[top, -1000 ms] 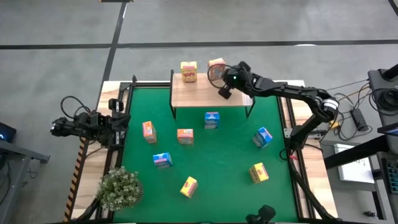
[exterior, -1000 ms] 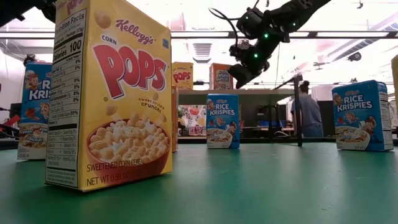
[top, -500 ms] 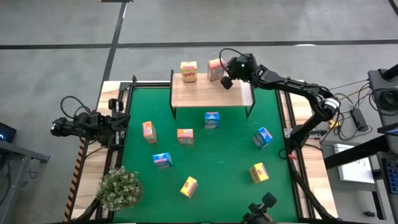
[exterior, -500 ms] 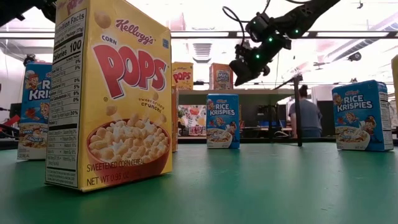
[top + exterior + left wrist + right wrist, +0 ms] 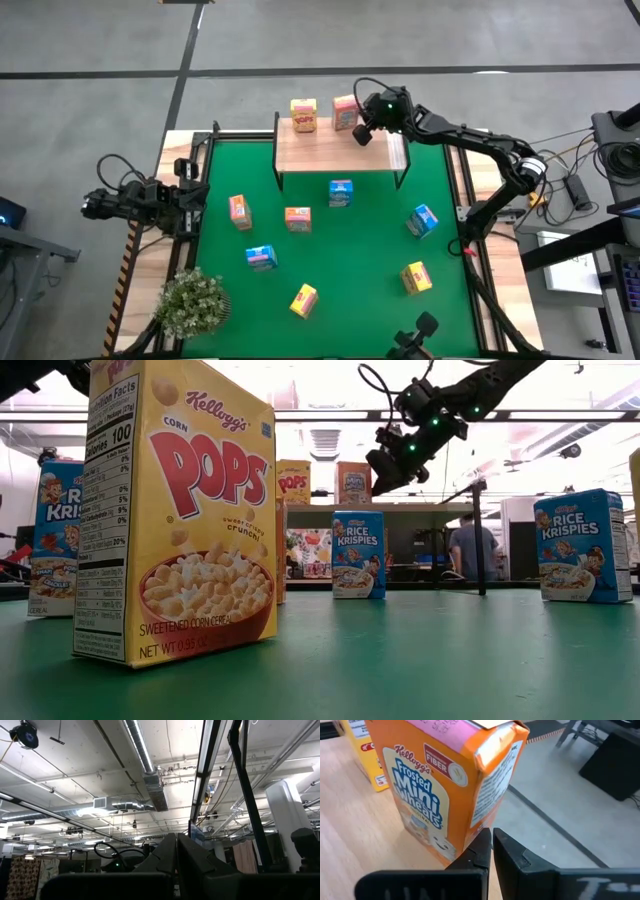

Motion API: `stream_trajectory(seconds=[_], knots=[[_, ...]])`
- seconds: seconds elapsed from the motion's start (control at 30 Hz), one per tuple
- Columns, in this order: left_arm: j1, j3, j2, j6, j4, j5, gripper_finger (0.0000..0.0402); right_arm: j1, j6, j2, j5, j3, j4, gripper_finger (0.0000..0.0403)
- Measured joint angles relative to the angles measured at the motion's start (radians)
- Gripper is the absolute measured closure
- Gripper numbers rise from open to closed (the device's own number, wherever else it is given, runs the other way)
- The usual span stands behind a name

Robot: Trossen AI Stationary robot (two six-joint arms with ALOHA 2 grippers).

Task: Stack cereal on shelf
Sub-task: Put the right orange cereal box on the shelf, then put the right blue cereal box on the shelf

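Observation:
The shelf [image 5: 340,152] stands at the far side of the green mat. On its wooden top stand a yellow cereal box [image 5: 303,114] and an orange-pink one [image 5: 345,111] [image 5: 445,790], both on their bases. My right gripper [image 5: 362,134] [image 5: 492,845] is shut and slants down over the shelf. Its tips are close to the right of the orange-pink box's lower corner. Several more cereal boxes stand on the mat. My left gripper [image 5: 176,851] is shut, parked at the table's left edge and pointing up at the ceiling. My right gripper's shut fingertips [image 5: 482,842] stand at the lower corner of the orange-pink box [image 5: 470,832], coming slanting down from the table's right. I cannot tell whether they touch the box. The box stands upright on the shelf top.
On the mat stand blue boxes [image 5: 340,192] [image 5: 422,220] [image 5: 261,257], orange-pink ones [image 5: 240,211] [image 5: 297,218] and yellow ones [image 5: 303,299] [image 5: 415,277]. A potted plant [image 5: 192,303] sits at the near left corner. The right part of the shelf top [image 5: 385,155] is bare.
My right gripper, shut throughout, has swung toward the table's far edge and slightly up, rolling at the wrist, and now stands still beside the orange-pink box. The box stays on the shelf next to the yellow one.

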State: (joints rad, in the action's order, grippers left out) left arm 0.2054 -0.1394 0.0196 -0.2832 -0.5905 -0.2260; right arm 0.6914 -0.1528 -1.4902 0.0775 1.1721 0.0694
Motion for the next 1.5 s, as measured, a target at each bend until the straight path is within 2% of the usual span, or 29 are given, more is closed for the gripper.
stream_trajectory(seconds=[0.77,1.03,1.23,1.37,1.5], knots=[[0.0,0.0,0.0,0.0,0.0,0.0,0.0402,-0.017,0.005,0.004,0.001,0.0,0.011,0.0394],[0.0,0.0,0.0,0.0,0.001,0.0,0.0402,-0.031,0.158,0.121,0.002,0.0,0.172,0.0394],[0.0,0.0,0.0,0.0,0.003,0.0,0.0402,-0.126,0.314,0.235,-0.115,0.0,0.357,0.0394],[0.0,0.0,0.0,0.0,0.002,0.0,0.0402,-0.251,0.436,0.283,-0.164,0.0,0.48,0.0394],[0.0,0.0,0.0,0.0,0.001,0.0,0.0402,-0.378,0.595,0.304,-0.169,0.001,0.643,0.0394]])
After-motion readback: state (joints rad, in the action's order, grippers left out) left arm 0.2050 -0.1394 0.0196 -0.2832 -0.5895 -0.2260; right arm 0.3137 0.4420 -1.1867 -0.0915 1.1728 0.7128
